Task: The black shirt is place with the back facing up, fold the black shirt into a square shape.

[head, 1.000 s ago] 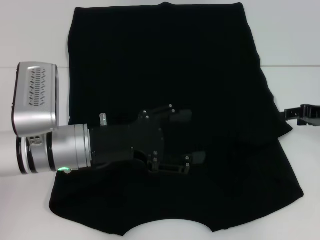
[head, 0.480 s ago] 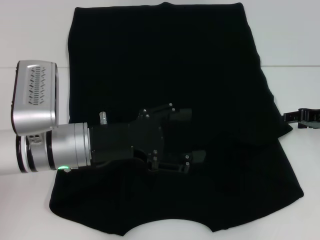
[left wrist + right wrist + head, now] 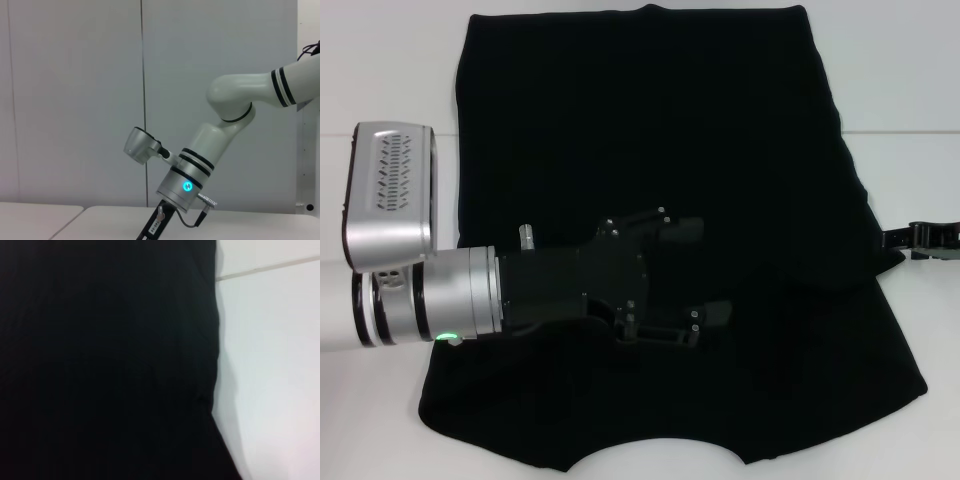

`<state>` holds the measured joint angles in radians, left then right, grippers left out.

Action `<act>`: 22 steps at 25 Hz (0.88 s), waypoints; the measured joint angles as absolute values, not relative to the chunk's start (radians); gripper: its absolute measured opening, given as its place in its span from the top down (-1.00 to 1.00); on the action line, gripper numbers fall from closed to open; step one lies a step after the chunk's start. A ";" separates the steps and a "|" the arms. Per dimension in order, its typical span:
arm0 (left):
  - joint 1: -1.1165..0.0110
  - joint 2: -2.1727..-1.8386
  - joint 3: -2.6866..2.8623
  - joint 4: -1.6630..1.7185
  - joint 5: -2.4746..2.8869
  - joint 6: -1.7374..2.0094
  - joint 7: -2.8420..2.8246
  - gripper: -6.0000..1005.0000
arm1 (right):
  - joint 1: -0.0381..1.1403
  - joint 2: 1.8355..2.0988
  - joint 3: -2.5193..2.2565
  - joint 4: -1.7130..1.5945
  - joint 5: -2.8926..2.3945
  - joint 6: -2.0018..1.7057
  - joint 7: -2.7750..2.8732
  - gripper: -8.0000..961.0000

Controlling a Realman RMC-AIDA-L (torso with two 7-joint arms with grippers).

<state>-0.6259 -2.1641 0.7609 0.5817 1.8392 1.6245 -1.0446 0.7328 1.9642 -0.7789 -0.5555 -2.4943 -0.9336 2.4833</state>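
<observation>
While the white table (image 3: pixel 920 90) carries just one black shirt (image 3: pixel 650 130), the shirt spreads over most of it, its curved neckline at the near edge and its straight hem at the far edge. Bare table shows on both sides of the shirt, with a thin seam line running across it. One left gripper (image 3: pixel 705 272) hovers over the shirt's near half, fingers spread apart and holding nothing. One right gripper (image 3: pixel 928 238) sits low at the shirt's right edge, where a folded flap pokes out; whether it pinches the cloth cannot be told. Beyond the table, the left wrist view shows a plain grey wall (image 3: pixel 75 100) behind the right arm (image 3: pixel 215 145).
</observation>
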 joint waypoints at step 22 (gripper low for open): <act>-0.621 -2.164 0.761 0.585 1.839 1.624 -1.045 -0.86 | 0.737 1.978 -0.804 -0.555 -2.494 -0.915 2.486 0.14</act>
